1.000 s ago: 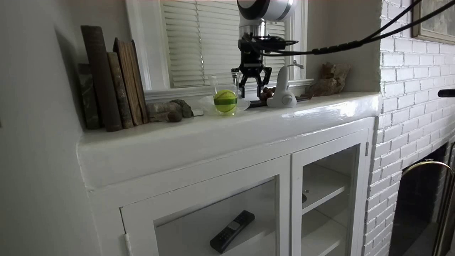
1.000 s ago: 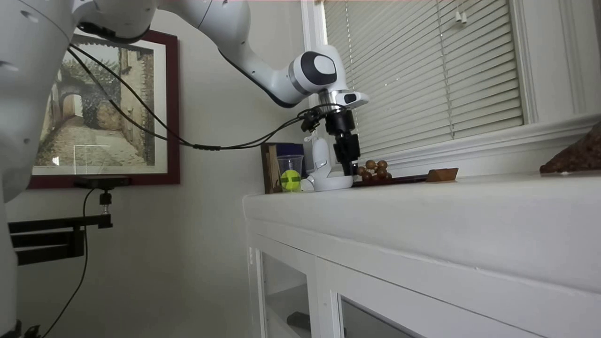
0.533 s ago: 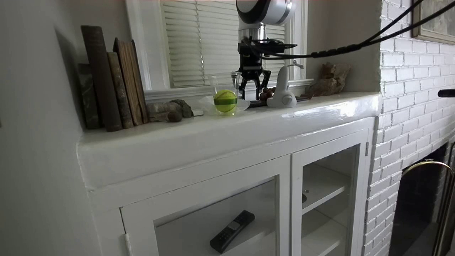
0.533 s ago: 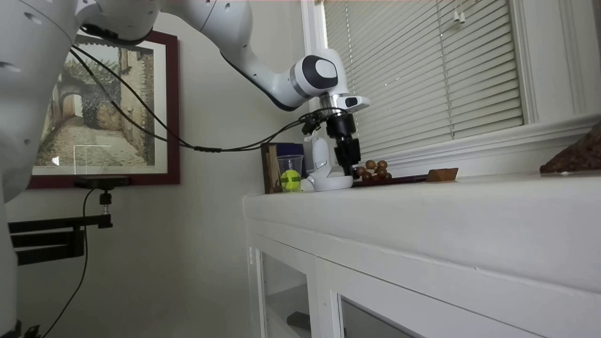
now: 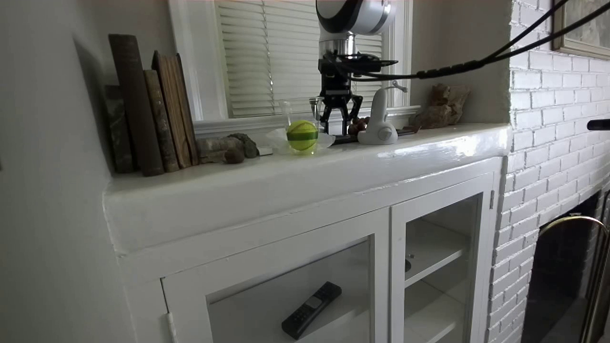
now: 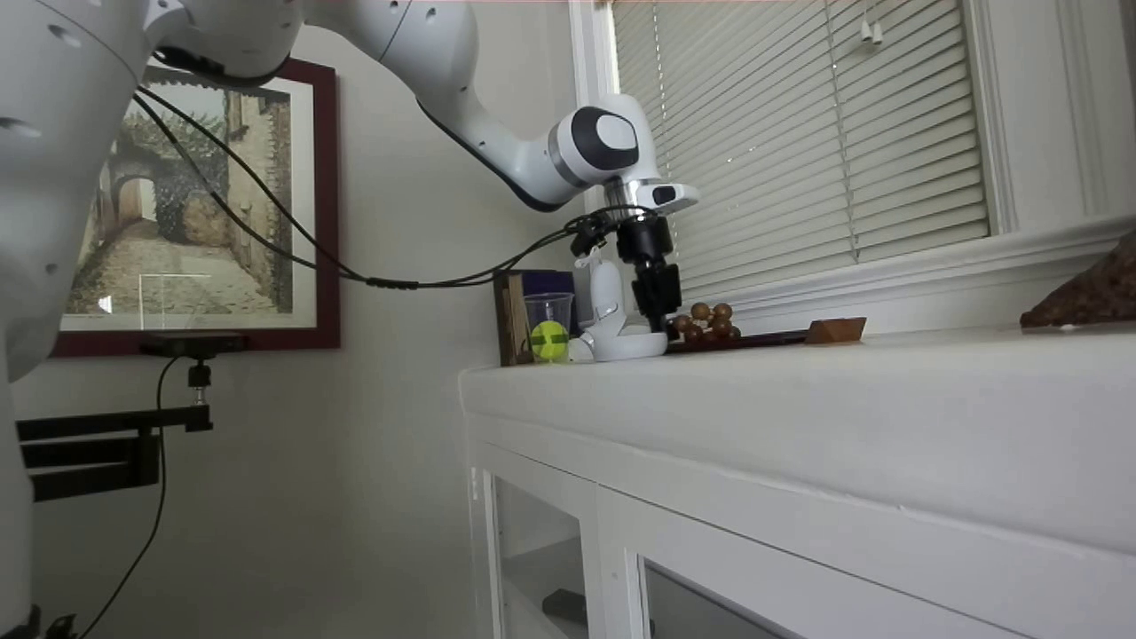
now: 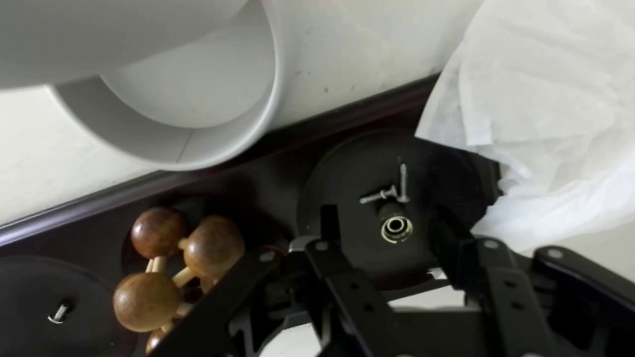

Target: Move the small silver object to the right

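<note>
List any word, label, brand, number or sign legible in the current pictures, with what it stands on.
No text can be read in any view.
Book spines: any lettering too dim and small to read.
Black handset: any characters too small to read.
White controller: any mark too small to make out.

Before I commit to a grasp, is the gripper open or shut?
Open: in the wrist view, the gripper has its black fingers spread apart, and the small hollow-ended cylinder shows in the gap, clear of both.

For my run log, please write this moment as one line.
gripper: open, over dark tray | silvery screws: two, lying on tray | held: nothing | target: unclear
</note>
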You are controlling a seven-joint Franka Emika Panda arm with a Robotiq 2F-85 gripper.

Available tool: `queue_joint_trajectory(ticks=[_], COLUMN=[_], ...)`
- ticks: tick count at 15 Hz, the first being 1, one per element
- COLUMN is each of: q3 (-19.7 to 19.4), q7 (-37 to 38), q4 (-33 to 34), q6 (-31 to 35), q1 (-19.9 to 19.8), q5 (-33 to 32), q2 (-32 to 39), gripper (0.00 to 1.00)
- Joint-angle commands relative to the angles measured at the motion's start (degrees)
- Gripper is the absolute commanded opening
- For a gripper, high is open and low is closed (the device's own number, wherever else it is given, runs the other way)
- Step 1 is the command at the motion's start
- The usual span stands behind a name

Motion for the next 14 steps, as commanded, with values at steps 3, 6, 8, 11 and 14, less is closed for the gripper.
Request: queue_joint_trajectory(ticks=[3, 6, 8, 11, 14], q3=[-0.9, -0.9, -1.0, -1.0, -1.0], q7=[-0.5, -0.6, -0.5, -0.6, -0.5], q4=[1.6, 1.6, 1.6, 1.6, 1.8], q6=[0.4, 0.4, 0.5, 0.5, 0.6], q1=[0.8, 0.8, 0.8, 0.8, 1.0], q5=[0.0, 0.0, -0.1, -0.2, -0.4], q2=[1.5, 1.6, 1.6, 1.4, 0.9], gripper=[0.43, 0.37, 0.29, 0.14, 0.04])
